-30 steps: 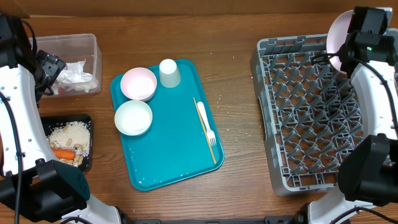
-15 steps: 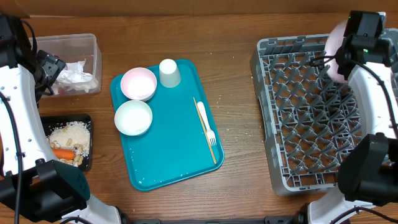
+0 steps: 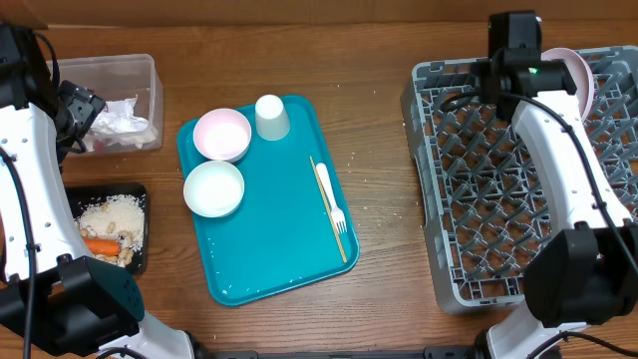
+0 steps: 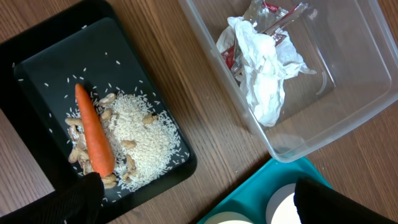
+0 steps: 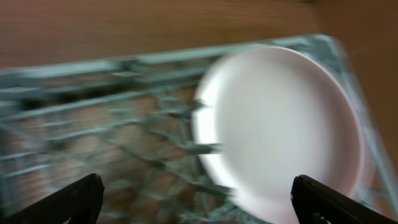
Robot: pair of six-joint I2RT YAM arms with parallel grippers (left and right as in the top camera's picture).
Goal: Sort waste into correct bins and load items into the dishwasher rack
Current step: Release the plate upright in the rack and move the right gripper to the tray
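The light pink plate [image 3: 576,72] [image 5: 286,124] stands on edge among the pegs at the back right of the grey dishwasher rack [image 3: 518,199]. My right gripper [image 3: 510,68] [image 5: 205,205] is open just left of the plate and holds nothing. Two bowls [image 3: 221,134] [image 3: 213,187], a cup [image 3: 271,117] and a fork [image 3: 331,199] lie on the teal tray [image 3: 279,249]. My left gripper [image 3: 82,108] [image 4: 199,211] hangs open between the bins. Napkins [image 4: 264,68] and a wrapper [image 4: 273,15] lie in the clear tub [image 4: 348,118]. A carrot [image 4: 93,130], rice and peanuts [image 4: 143,140] lie in the black tray [image 4: 37,50].
A thin wooden stick [image 3: 335,224] lies beside the fork on the teal tray. A few crumbs [image 3: 354,158] dot the wooden table between the tray and the rack. The right wrist view is blurred by motion.
My right gripper has opened and let go of the plate, which now stands in the rack. The right arm has swung left. The left arm has not moved.
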